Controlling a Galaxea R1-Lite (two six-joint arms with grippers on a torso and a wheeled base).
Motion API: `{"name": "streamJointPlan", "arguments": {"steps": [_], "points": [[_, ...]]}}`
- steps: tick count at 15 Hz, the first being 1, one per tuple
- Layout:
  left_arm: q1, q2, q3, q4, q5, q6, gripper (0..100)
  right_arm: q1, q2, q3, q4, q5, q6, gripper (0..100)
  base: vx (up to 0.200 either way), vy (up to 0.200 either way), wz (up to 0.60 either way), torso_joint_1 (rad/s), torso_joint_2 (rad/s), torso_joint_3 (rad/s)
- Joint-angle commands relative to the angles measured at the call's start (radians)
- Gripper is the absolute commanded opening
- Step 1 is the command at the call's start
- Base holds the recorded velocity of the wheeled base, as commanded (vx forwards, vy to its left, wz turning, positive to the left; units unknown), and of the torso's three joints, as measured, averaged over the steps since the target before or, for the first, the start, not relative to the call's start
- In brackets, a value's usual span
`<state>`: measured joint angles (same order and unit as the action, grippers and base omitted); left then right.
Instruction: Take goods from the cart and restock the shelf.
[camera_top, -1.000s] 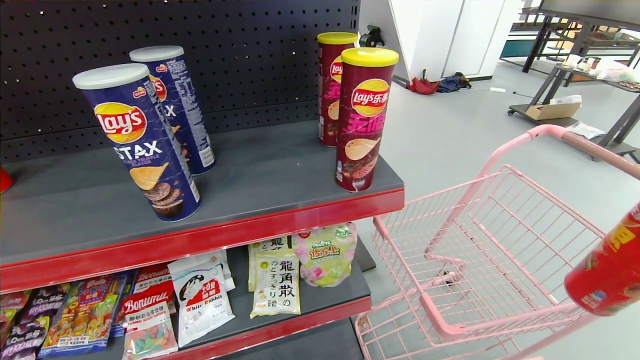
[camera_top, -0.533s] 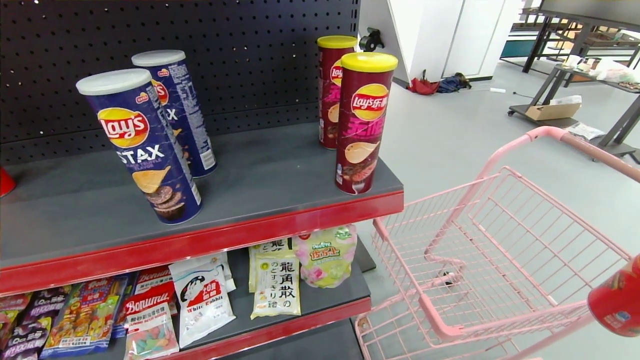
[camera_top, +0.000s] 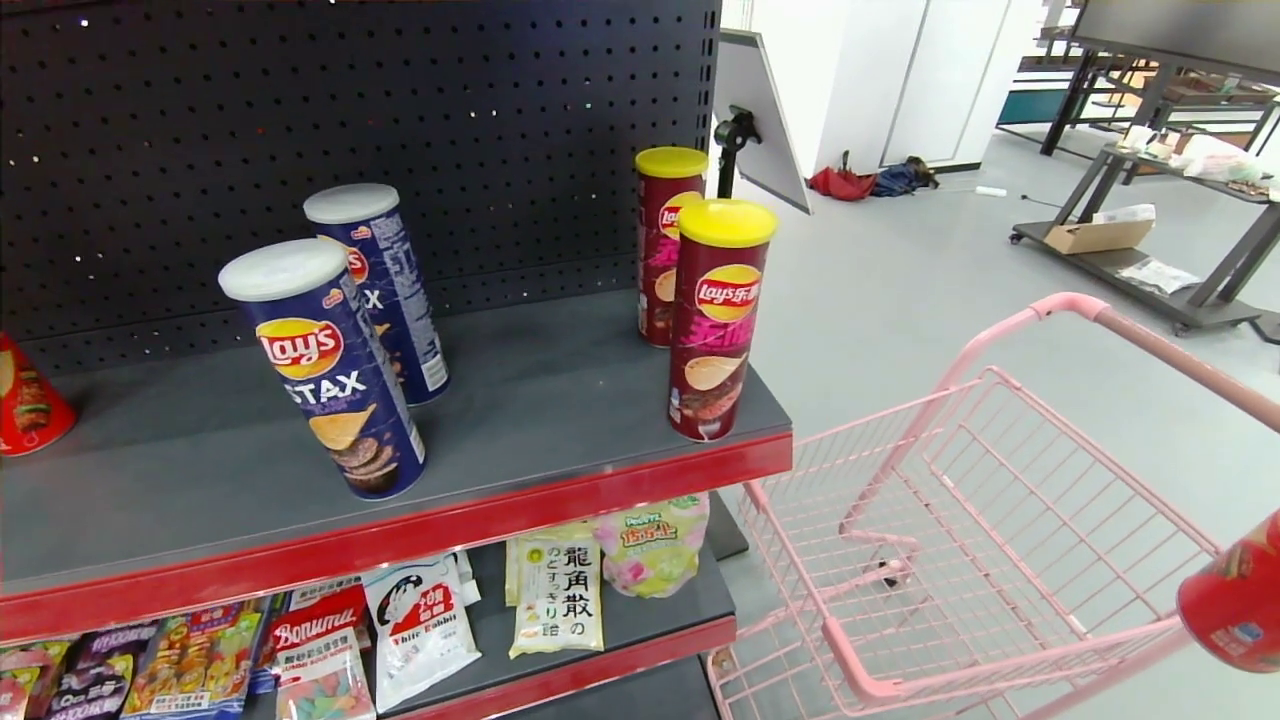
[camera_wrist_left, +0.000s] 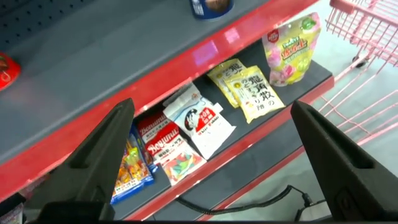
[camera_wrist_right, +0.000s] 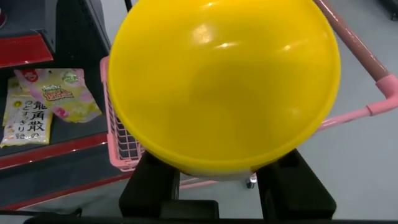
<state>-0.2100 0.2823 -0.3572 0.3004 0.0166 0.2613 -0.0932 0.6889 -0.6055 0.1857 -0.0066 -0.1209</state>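
The right gripper (camera_wrist_right: 221, 186) is clamped on one red canister (camera_top: 1235, 600), with a black finger pressing the body on each side just behind the lid. The canister has a glossy red body with printed graphics and a bright yellow lid. It is held tilted, base end toward the cart (camera_top: 1180, 357) and lid facing the wrist camera. It sits at the cart's near right corner, above the wire rim and well apart from the upper shelf (camera_top: 560, 400). The left gripper (camera_wrist_left: 211, 106) is spread wide with nothing between its fingers, in front of the lower shelf (camera_top: 685, 605). There is one cart, with a pink wire basket and a pink tube handle, standing just beside the right end of the shelving. The upper shelf carries five upright canisters. Two are blue canisters with white lids, front unit (camera_top: 325, 370) and rear unit (camera_top: 380, 290), near the middle. Two are maroon canisters with yellow lids, front unit (camera_top: 715, 320) at the shelf corner and rear unit (camera_top: 660, 230) close behind it. One further red can (camera_top: 25, 405) stands at the far left edge, partly cut off. The lower shelf holds flat snack bags, among them one green pouch (camera_top: 655, 545), two yellow packs (camera_top: 552, 590) overlapping, and one white bag (camera_top: 420, 625).
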Motion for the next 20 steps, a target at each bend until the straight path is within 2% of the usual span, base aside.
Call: {"name": "streamJointPlan", "arguments": {"steps": [1, 8, 16, 17, 19, 20], "points": [[0.0, -0.002, 0.0, 0.0, 0.0, 0.001, 100, 0.001, 0.007, -0.002, -0.002, 0.0, -0.002, 0, 0.0, 0.0, 0.0, 0.168, -0.41, -0.246], [0.0, -0.002, 0.003, 0.0, 0.0, 0.001, 100, -0.005, 0.043, 0.003, -0.042, -0.003, -0.052, 0, 0.0, 0.0, 0.0, 0.147, -0.35, -0.2], [0.0, -0.002, 0.003, 0.0, 0.0, 0.001, 100, -0.003, 0.041, 0.021, -0.052, -0.001, -0.057, 0, 0.0, 0.0, 0.6, 0.013, -0.02, -0.009], [0.001, -0.002, 0.004, 0.005, 0.003, 0.003, 100, -0.003, 0.034, 0.038, -0.052, -0.003, -0.057, 0, 0.0, 0.0, 0.0, 0.0, 0.0, 0.0], [0.001, 0.0, 0.003, 0.006, 0.011, 0.058, 100, -0.007, -0.008, 0.067, -0.051, -0.003, -0.048, 0, 0.0, 0.0, 0.0, 0.0, 0.0, 0.0], [0.001, 0.0, 0.003, 0.006, 0.011, 0.07, 100, -0.007, -0.02, 0.075, -0.052, -0.003, -0.043, 0, 0.0, 0.0, 0.0, 0.0, 0.0, 0.0]]}}
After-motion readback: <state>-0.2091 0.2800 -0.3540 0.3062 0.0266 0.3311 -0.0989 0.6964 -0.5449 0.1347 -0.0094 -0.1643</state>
